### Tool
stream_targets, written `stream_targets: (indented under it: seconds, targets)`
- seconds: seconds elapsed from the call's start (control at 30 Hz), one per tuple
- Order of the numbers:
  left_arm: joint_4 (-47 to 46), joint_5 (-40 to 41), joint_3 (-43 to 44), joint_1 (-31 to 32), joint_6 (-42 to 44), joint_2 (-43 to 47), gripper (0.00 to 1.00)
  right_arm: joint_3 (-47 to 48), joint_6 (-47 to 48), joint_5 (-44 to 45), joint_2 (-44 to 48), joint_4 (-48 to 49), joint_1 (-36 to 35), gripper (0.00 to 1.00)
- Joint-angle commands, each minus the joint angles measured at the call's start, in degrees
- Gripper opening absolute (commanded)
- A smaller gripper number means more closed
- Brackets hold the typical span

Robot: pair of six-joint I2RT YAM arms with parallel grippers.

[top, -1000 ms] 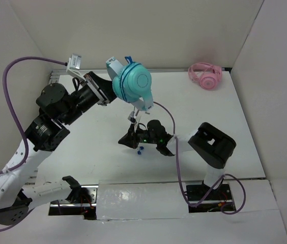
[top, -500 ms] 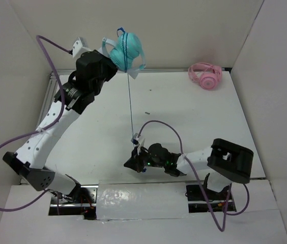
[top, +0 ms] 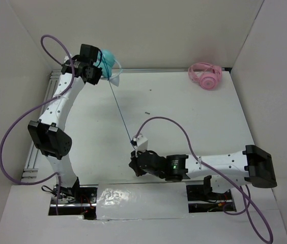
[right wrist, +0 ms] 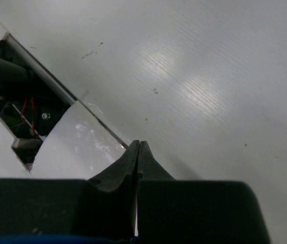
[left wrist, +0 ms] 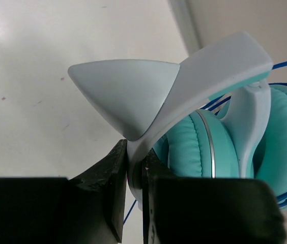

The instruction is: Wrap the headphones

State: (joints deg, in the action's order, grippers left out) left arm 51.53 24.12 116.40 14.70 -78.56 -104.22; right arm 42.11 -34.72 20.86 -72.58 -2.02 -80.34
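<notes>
The teal headphones hang at the back left corner, held by my left gripper. In the left wrist view my left gripper is shut on the white-grey band, with the teal ear cups just beyond and blue cable turns around them. The thin blue cable runs taut from the headphones down to my right gripper near the table's front. The right wrist view shows that gripper pressed shut over the table; the cable and plug are hidden there.
Pink headphones lie at the back right of the white table. White walls close in the left, back and right sides. A taped strip and open slots with wiring line the near edge.
My left arm swung the headphones from the back middle to the back left corner. My right gripper pulled back toward the near edge. The free cable stretch grew longer and stayed taut.
</notes>
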Motion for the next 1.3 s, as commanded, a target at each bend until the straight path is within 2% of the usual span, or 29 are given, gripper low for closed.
stream_targets:
  seconds: [0.0, 0.07, 0.2, 0.37, 0.43, 0.57, 0.67, 0.8, 0.87, 0.97, 1.07, 1.1, 1.27]
  targets:
    - [2.6, -1.3, 1.5, -2.9, -12.0, 0.1, 0.0, 6.6, -4.6, 8.6, -1.2, -18.0, -2.6, 0.0]
    - [1.0, -1.4, -1.3, -3.2, -12.7, 0.9, 0.0, 9.0, -7.1, 12.4, -3.0, -24.9, -3.5, 0.0]
    - [3.8, 0.0, -2.7, -3.9, -17.3, 2.5, 0.0, 13.6, -12.7, 17.3, -6.0, -36.7, -3.8, 0.0]
    - [-1.5, -3.1, -3.2, -8.2, -14.0, 8.2, 0.0, 11.6, -18.7, 16.3, -9.4, -40.3, -3.5, 0.0]
    - [-2.5, -3.7, -2.6, -9.2, -12.4, 11.4, 0.0, 11.0, -19.7, 15.9, -10.6, -39.5, -2.6, 0.0]
    - [-6.2, -5.1, -5.4, -10.3, -8.8, 18.8, 0.0, 6.9, -17.2, 11.1, -10.3, -32.2, 4.5, 0.0]
    - [-10.3, -4.8, -13.1, -10.6, -8.9, 26.1, 0.0, 3.9, -14.5, 9.3, -7.6, -25.0, 8.6, 0.0]
    - [-13.1, -6.2, -22.2, -11.7, -9.5, 34.8, 0.0, -0.8, -7.7, 0.5, -2.3, -12.3, 16.1, 0.0]
    - [-15.6, -7.1, -26.2, -12.1, -7.8, 38.3, 0.0, -1.7, -5.6, -4.0, -0.5, -9.0, 17.9, 0.0]
    - [-18.3, -7.9, -28.1, -12.2, -6.7, 40.4, 0.0, -1.2, -2.7, -4.2, 0.3, -7.9, 17.4, 0.0]
    - [-15.4, -5.2, -25.3, -12.2, -6.9, 39.3, 0.0, -1.2, 2.5, -5.2, 1.6, -6.5, 14.1, 0.0]
    - [-14.4, -4.9, -22.0, -12.2, -6.5, 38.2, 0.0, -0.8, 3.1, -4.6, 1.3, -7.3, 12.8, 0.0]
    - [-10.7, -1.0, -16.6, -12.2, -4.8, 30.1, 0.0, 3.5, 5.4, 0.7, 1.8, -12.2, 1.9, 0.0]
